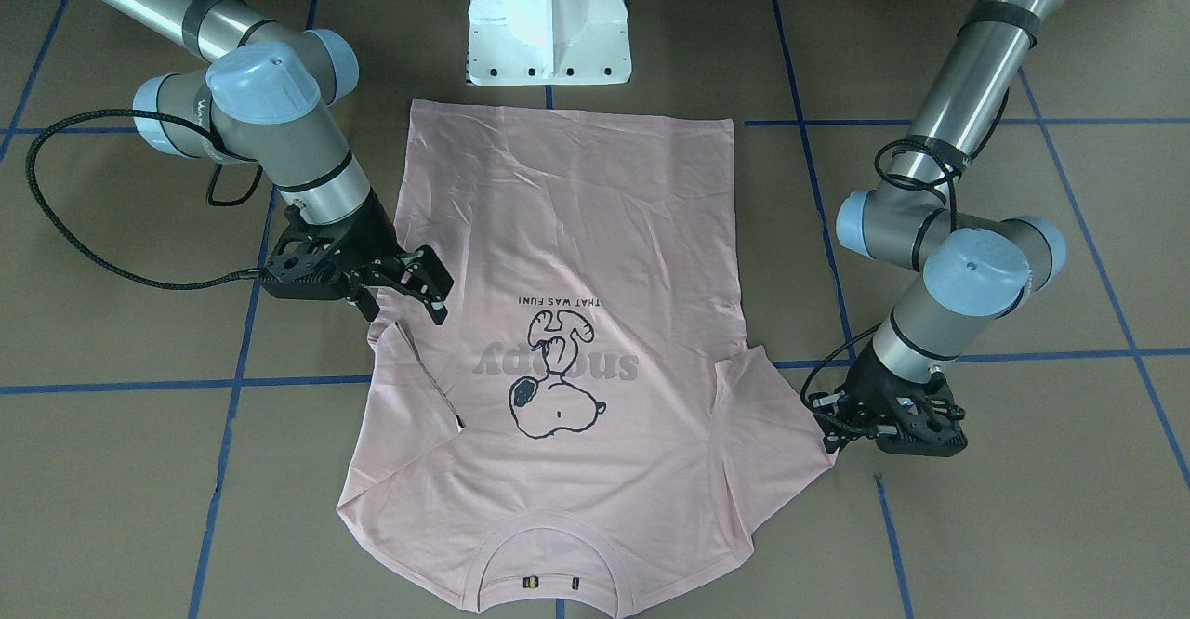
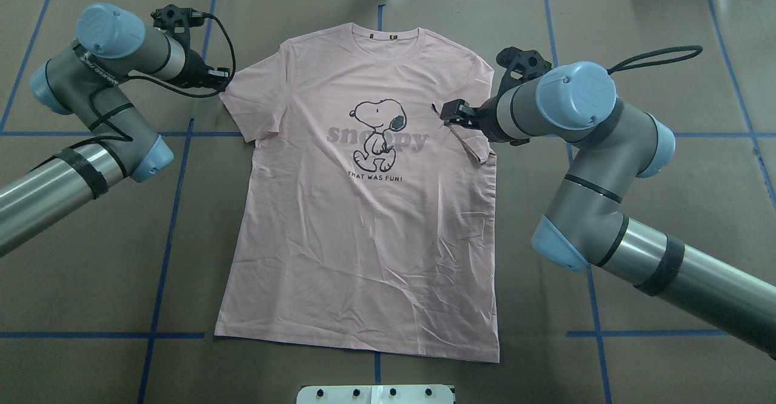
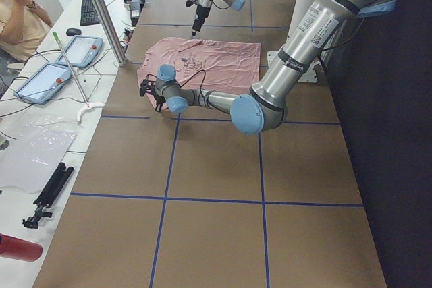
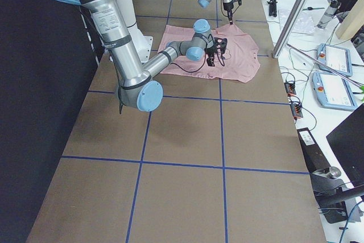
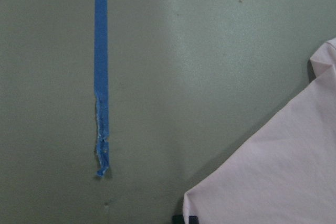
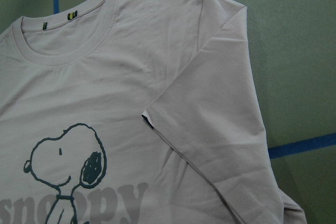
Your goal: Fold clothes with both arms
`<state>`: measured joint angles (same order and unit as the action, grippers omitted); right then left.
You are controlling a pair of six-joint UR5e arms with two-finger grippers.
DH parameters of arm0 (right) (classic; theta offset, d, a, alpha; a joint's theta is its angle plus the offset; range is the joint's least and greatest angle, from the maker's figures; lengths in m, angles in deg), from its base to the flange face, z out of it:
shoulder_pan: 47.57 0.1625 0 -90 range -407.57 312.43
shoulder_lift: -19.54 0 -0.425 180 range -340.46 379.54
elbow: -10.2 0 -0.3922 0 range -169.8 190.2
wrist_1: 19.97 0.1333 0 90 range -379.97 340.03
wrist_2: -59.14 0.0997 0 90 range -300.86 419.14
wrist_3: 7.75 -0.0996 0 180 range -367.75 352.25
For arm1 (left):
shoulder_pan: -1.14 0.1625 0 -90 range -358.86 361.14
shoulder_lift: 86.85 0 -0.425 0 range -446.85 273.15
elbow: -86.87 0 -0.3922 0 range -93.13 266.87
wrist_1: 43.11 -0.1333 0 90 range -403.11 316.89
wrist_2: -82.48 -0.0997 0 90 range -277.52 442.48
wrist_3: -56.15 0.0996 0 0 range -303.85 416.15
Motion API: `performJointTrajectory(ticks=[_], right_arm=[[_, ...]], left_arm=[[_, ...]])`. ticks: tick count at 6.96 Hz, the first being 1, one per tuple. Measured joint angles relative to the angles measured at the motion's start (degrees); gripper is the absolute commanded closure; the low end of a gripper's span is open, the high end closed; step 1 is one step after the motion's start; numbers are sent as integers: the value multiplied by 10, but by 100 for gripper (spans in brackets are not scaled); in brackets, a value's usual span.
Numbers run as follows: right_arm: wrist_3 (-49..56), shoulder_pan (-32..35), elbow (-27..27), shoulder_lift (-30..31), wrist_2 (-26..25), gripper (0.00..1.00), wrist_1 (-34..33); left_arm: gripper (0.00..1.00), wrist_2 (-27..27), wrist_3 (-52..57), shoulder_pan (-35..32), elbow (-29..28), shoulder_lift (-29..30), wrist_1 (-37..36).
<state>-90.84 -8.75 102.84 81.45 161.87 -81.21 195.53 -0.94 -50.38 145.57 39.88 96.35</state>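
T-shirt's [image 2: 364,240] two-o'clock sleeve looks folded, right pincer [image 2: 450,113] released; left pincer [image 2: 223,80] I cannot tell; body unfolded.

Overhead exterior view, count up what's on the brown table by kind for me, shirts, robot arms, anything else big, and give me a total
Pink T-shirt: 1
Robot arms: 2 (left arm, right arm)
White pedestal base: 1
Total: 4

Brown table [image 2: 91,240], blue tape lines [image 2: 174,210]; pink T-shirt [image 2: 364,240] lies flat.
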Motion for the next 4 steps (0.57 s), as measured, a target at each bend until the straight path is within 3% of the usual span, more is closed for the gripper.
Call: performJointTrajectory(ticks=[4], right_arm=[[1,1,-1,1,0,0,0]], left_arm=[[100,-2,-167,54,37,54,-5]])
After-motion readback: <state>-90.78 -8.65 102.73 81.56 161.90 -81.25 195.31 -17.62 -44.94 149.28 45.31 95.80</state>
